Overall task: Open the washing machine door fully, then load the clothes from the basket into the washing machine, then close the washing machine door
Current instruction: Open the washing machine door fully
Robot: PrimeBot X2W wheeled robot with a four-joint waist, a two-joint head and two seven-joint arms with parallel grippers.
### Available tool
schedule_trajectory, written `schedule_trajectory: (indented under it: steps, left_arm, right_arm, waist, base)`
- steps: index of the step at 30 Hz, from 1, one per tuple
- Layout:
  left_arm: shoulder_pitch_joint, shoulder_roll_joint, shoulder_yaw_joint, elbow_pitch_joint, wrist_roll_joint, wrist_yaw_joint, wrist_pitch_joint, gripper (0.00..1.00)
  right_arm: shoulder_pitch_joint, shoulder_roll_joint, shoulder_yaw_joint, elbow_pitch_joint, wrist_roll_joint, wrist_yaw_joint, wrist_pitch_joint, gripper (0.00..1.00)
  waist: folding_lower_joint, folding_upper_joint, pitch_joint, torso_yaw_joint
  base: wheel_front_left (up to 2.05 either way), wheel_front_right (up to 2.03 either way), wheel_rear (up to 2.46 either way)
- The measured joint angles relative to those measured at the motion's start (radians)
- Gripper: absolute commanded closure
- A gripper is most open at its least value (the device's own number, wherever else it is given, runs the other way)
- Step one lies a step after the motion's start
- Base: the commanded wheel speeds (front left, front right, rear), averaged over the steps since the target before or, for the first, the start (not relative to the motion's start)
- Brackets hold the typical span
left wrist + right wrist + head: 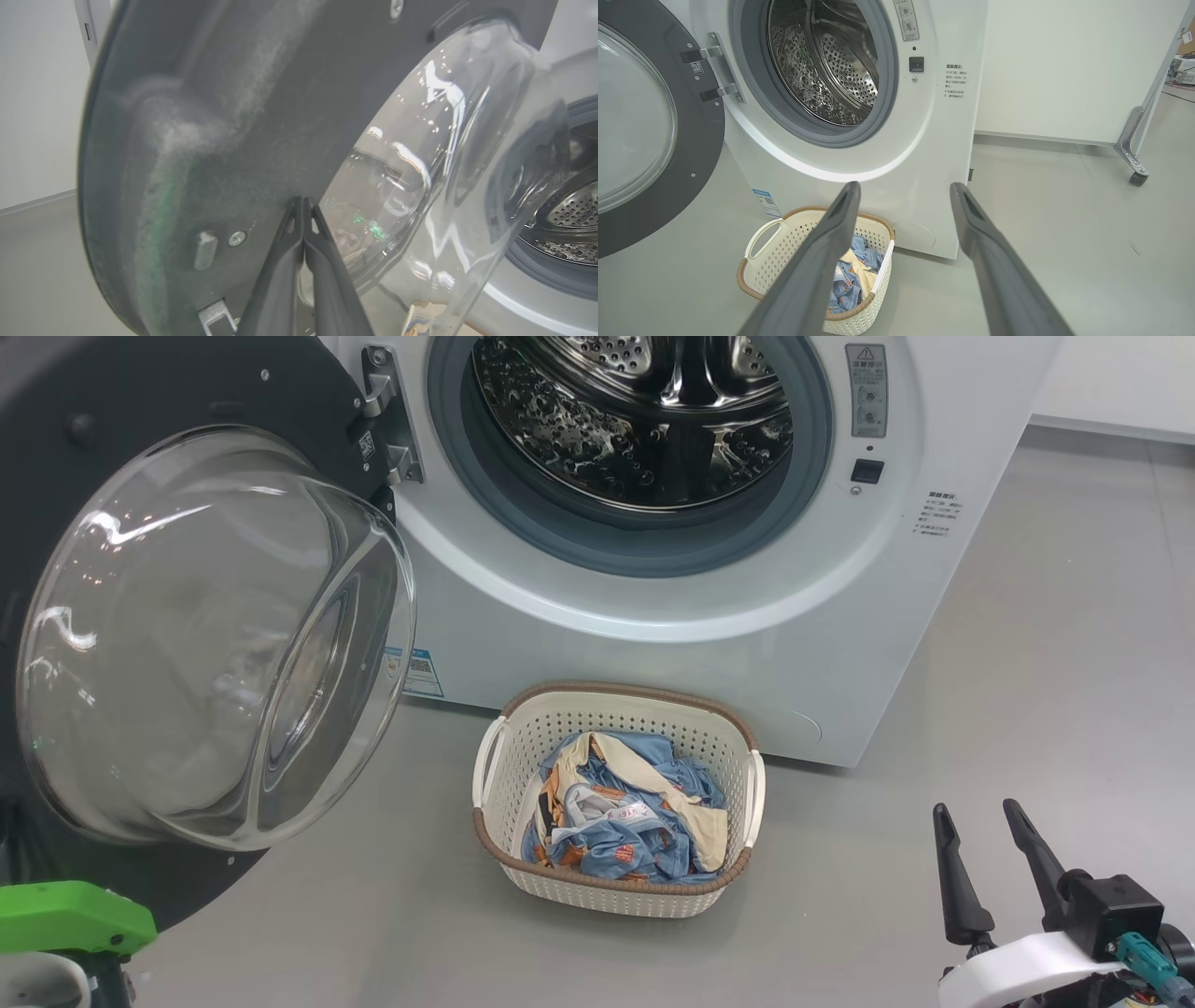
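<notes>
Presently: door-opening step, judged nearly complete.
- washing machine door: swung wide on the hinge at the left of the washing machine; drum exposed.
- left gripper: fingers pressed together, holding nothing, tips at the door's inner face.
- right gripper: fingers spread wide, empty, well out from the machine's front.
- basket: just before the machine's front, clothes heaped inside.

Next move likely calls for the right gripper to descend onto the clothes.
</notes>
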Motion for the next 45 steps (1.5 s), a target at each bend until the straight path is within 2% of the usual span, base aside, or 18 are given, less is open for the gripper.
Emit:
schedule_trajectory:
  steps: [7, 8, 9, 11, 12, 13, 14, 15, 22, 30, 41, 45]
  left_arm:
    - [-0.003, -0.027, -0.031, -0.062, -0.011, -0.005, -0.012, 1.0]
    - [-0.003, -0.028, -0.036, -0.077, -0.011, -0.01, -0.017, 0.88]
    - [-0.003, -0.028, -0.042, -0.096, -0.01, -0.013, -0.019, 0.88]
    - [-0.003, -0.028, -0.057, -0.139, -0.006, -0.019, -0.03, 0.55]
    - [-0.002, -0.028, -0.064, -0.16, -0.001, -0.023, -0.031, 0.42]
    - [0.0, -0.028, -0.068, -0.183, 0.005, -0.026, -0.037, 0.2]
    - [0.003, -0.027, -0.069, -0.205, 0.008, -0.028, -0.042, 0.03]
    - [0.007, -0.026, -0.075, -0.224, 0.009, -0.035, -0.045, 0.0]
    - [0.041, -0.026, -0.166, -0.324, 0.02, -0.099, -0.053, 0.0]
    - [0.131, -0.029, -0.221, -0.291, 0.026, -0.142, -0.063, 0.0]
    - [0.303, -0.033, -0.171, -0.141, 0.027, -0.148, -0.161, 0.0]
    - [0.343, -0.029, -0.166, -0.085, 0.062, -0.147, -0.177, 0.0]
  right_arm:
    - [0.0, 0.0, -0.007, 0.0, 0.007, 0.0, 0.0, 0.0]
    - [0.0, 0.0, -0.007, 0.0, 0.008, 0.0, 0.0, 0.0]
    - [0.0, 0.0, -0.007, 0.0, 0.008, 0.0, 0.0, 0.0]
    - [0.0, 0.0, -0.007, 0.0, 0.008, 0.0, 0.0, 0.0]
    - [0.0, 0.0, -0.006, 0.0, 0.01, 0.0, 0.0, 0.0]
    - [0.0, 0.0, -0.002, 0.0, 0.01, 0.001, 0.0, 0.0]
    - [0.0, 0.0, 0.004, 0.0, 0.01, 0.001, 0.0, 0.0]
    - [0.0, 0.0, 0.007, 0.0, 0.01, 0.001, 0.0, 0.0]
    - [-0.003, 0.0, 0.035, 0.0, 0.01, 0.001, 0.0, 0.0]
    - [-0.013, 0.0, 0.064, 0.001, 0.009, 0.001, 0.0, 0.0]
    - [-0.016, -0.001, 0.089, -0.011, 0.006, 0.003, 0.0, 0.0]
    - [-0.016, -0.001, 0.09, -0.012, 0.005, 0.004, 0.0, 0.0]
  waist:
    - [0.0, 0.0, -0.012, -0.002]
    - [0.0, 0.0, -0.014, -0.002]
    - [0.0, 0.0, -0.015, -0.002]
    - [0.0, 0.0, -0.019, -0.003]
    - [0.0, 0.0, -0.021, -0.004]
    - [0.0, 0.0, -0.022, -0.006]
    - [0.0, 0.0, -0.023, -0.008]
    - [0.0, 0.0, -0.024, -0.012]
    - [0.0, 0.0, -0.034, -0.052]
    - [0.0, 0.0, -0.038, -0.13]
    - [0.0, 0.0, -0.043, -0.276]
    - [0.0, 0.0, -0.045, -0.322]
  base:
    - [0.0, 0.0, 0.0]
    - [0.0, 0.0, 0.0]
    - [0.0, 0.0, 0.0]
    - [0.0, 0.0, 0.0]
    - [0.0, 0.0, 0.0]
    - [0.0, 0.0, 0.0]
    - [0.0, 0.0, 0.0]
    - [0.0, 0.0, 0.0]
    - [0.0, 0.0, 0.0]
    - [0.0, 0.0, 0.0]
    - [0.0, 0.0, 0.0]
    - [0.0, 0.0, 0.0]
